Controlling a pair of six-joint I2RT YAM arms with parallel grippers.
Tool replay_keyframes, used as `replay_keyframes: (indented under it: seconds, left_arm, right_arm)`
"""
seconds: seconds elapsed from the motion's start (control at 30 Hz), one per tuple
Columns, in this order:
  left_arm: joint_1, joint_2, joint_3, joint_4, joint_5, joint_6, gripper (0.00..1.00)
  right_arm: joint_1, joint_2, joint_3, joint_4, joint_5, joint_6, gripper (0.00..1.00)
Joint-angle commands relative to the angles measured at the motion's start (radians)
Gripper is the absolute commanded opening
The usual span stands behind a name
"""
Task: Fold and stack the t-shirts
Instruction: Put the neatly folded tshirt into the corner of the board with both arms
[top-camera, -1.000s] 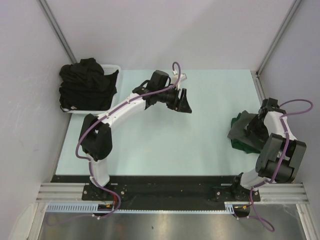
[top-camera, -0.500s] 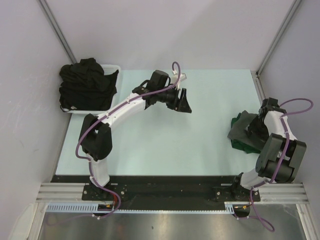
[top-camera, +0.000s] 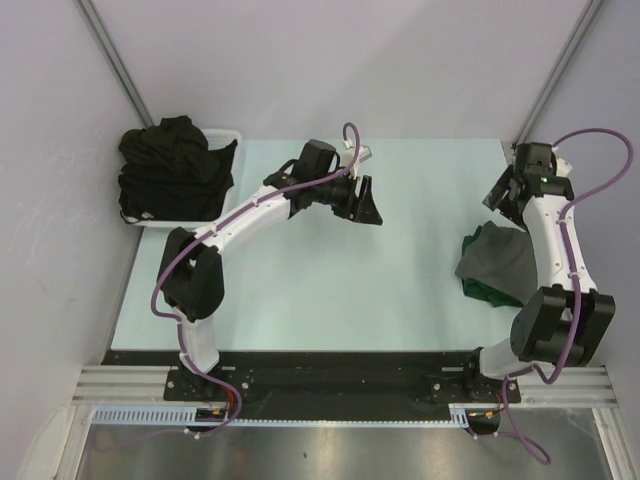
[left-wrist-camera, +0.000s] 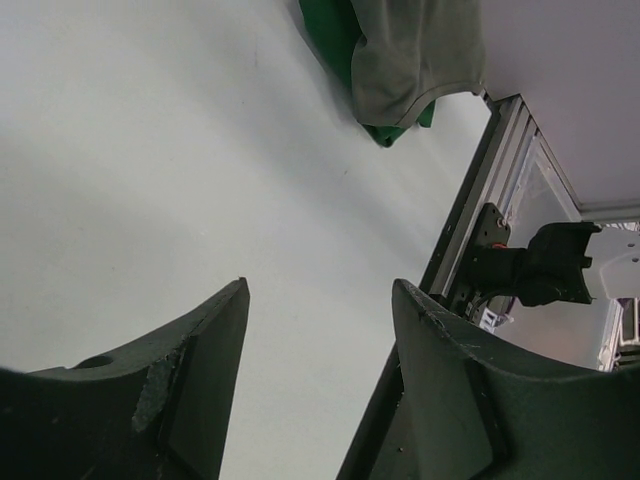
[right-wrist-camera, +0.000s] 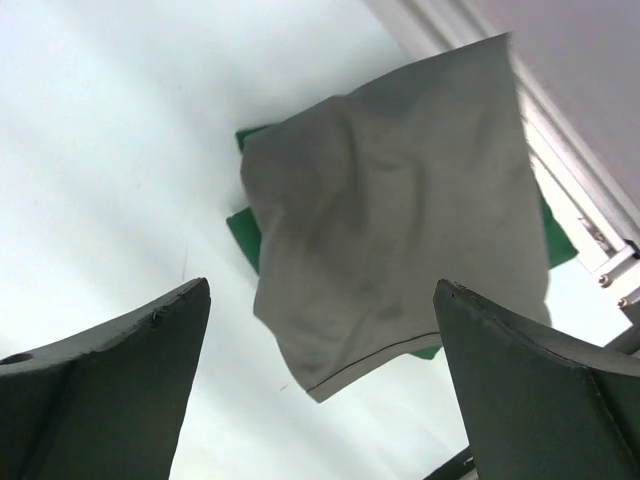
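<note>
A folded charcoal grey t-shirt (top-camera: 497, 262) lies on a folded dark green t-shirt (top-camera: 480, 288) at the table's right edge. Both show in the right wrist view, grey (right-wrist-camera: 395, 230) over green (right-wrist-camera: 240, 232), and in the left wrist view (left-wrist-camera: 415, 55). Several black t-shirts (top-camera: 172, 165) are heaped in the white basket (top-camera: 228, 137) at the back left. My right gripper (top-camera: 497, 190) is open and empty, raised behind the stack, apart from it. My left gripper (top-camera: 367, 205) is open and empty over the table's middle back.
The pale table (top-camera: 330, 280) ends at a black strip and metal rail at the front. Grey walls and metal posts stand close on the left, back and right. The stack lies near the right metal rail (right-wrist-camera: 590, 215).
My right gripper has lifted off the grey t-shirt and moved toward the back of the table. The stack stays put. The left arm has not moved.
</note>
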Motion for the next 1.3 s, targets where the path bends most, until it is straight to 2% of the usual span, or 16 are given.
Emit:
replay_keyframes:
  seconds: [0.0, 0.1, 0.27, 0.4, 0.53, 0.7, 0.8, 0.93, 1.07, 1.2, 1.27]
  left_arm:
    - [0.009, -0.033, 0.008, 0.012, 0.014, 0.011, 0.65]
    - [0.012, -0.047, 0.006, -0.009, -0.009, 0.031, 0.64]
    - [0.026, -0.074, -0.005, -0.063, -0.123, 0.071, 0.65]
    - [0.05, -0.093, -0.005, -0.095, -0.208, 0.081, 0.65]
    - [0.072, -0.12, -0.006, -0.103, -0.257, 0.081, 0.64]
    - [0.085, -0.14, 0.014, -0.124, -0.34, 0.092, 0.64]
    - [0.09, -0.143, 0.044, -0.167, -0.447, 0.112, 0.64]
    - [0.102, -0.152, 0.101, -0.227, -0.71, 0.103, 0.64]
    - [0.127, -0.175, 0.107, -0.233, -0.895, 0.049, 0.66]
    - [0.171, -0.194, 0.1, -0.245, -0.95, -0.02, 0.66]
    - [0.185, -0.189, 0.097, -0.247, -0.912, -0.034, 0.66]
  right_arm:
    - [0.048, 0.081, 0.012, 0.022, 0.0, -0.011, 1.0]
    - [0.098, 0.111, 0.056, 0.055, -0.064, -0.024, 1.0]
    - [0.227, 0.057, 0.084, 0.239, -0.15, -0.041, 1.0]
    - [0.278, 0.062, 0.085, 0.345, -0.205, -0.05, 1.0]
    - [0.367, 0.086, 0.101, 0.425, -0.196, -0.159, 1.0]
    - [0.451, 0.149, 0.157, 0.427, -0.195, -0.225, 1.0]
    - [0.493, 0.164, 0.184, 0.43, -0.215, -0.256, 1.0]
    - [0.517, 0.181, 0.211, 0.405, -0.264, -0.268, 1.0]
    - [0.533, 0.178, 0.182, 0.408, -0.247, -0.242, 1.0]
    - [0.563, 0.198, 0.177, 0.402, -0.224, -0.238, 1.0]
    - [0.592, 0.215, 0.174, 0.407, -0.216, -0.239, 1.0]
